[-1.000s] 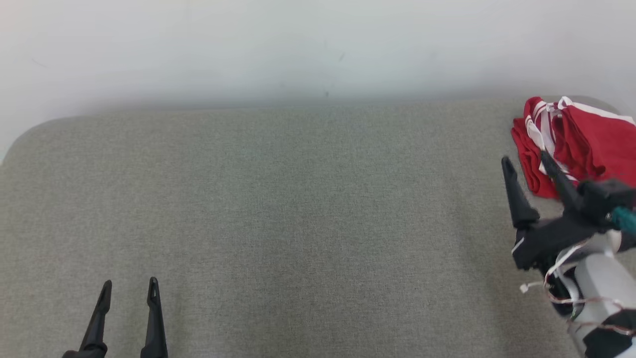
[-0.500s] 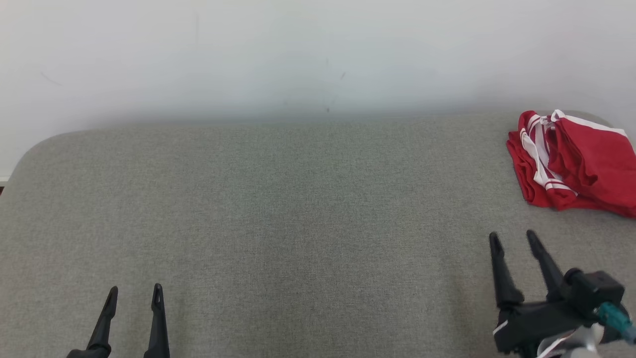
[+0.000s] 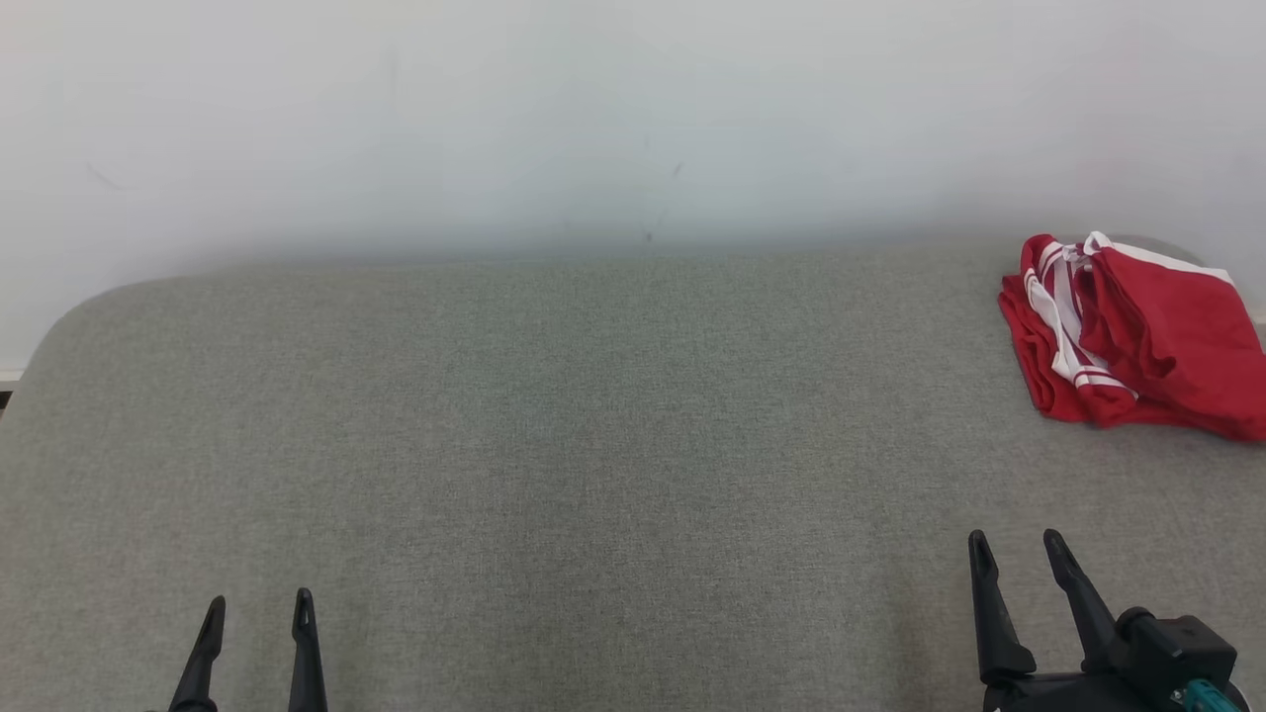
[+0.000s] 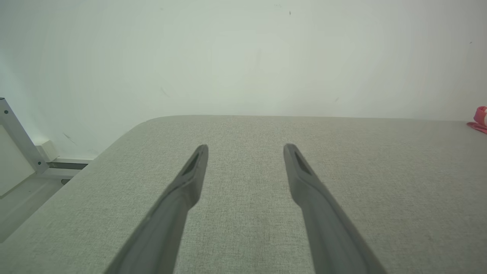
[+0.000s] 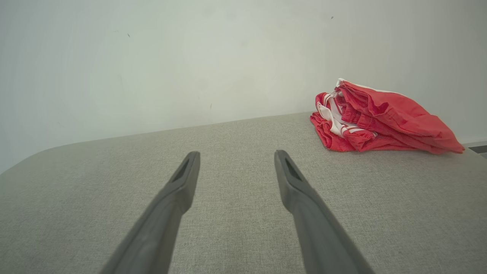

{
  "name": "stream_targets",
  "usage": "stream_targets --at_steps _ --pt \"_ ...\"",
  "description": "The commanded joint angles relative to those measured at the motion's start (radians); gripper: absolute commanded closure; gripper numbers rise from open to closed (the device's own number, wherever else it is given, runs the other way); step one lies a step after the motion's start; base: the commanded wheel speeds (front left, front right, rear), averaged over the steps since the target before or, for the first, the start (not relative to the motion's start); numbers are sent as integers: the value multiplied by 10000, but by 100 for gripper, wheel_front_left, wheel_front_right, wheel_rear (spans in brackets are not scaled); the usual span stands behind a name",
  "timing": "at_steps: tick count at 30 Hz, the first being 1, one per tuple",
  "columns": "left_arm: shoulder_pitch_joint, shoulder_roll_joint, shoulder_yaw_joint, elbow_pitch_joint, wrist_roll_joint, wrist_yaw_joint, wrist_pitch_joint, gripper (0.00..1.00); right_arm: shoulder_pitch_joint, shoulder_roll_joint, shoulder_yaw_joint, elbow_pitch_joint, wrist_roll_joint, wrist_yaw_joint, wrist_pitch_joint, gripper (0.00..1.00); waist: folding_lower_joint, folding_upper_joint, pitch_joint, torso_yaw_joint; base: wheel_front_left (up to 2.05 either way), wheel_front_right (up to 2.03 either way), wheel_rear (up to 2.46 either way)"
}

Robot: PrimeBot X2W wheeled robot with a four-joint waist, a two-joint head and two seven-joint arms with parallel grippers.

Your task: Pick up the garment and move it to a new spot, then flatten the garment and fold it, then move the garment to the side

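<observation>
At seven o'clock of the head view, the left gripper (image 3: 259,601), fingers spread and empty, over the grey fabric surface (image 3: 593,445); at five o'clock, the right gripper (image 3: 1017,540), fingers likewise apart, holding nothing; at two o'clock, the red garment (image 3: 1137,341) with white stripes, folded into a compact stack at the surface's far right corner beside the pale wall (image 3: 593,119), well apart from both grippers.
</observation>
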Motion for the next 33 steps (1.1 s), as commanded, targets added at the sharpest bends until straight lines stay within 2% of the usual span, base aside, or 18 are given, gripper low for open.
stream_targets --at_steps 1,8,9,14,33 --pt "94 1 -2 41 124 79 -19 0 81 59 0 -67 -141 -27 8 0 0 0 -24 11 0 0 0" --pt "39 54 -23 165 65 167 0 0 100 153 56 -96 -219 -27 72 0 0 0 -110 104 0 0 0" --pt "1 30 -16 157 17 126 4 100 29 123 58 -58 -180 0 83 100 0 0 -106 99 0 0 0" --pt "61 -105 -6 573 -173 128 76 100 180 137 61 350 -28 2 135 100 1 0 -111 104 0 0 0" --pt "-389 -347 292 674 -3582 -185 987 100 -246 167 -210 569 3418 -1 733 100 1 0 -85 122 0 0 0"
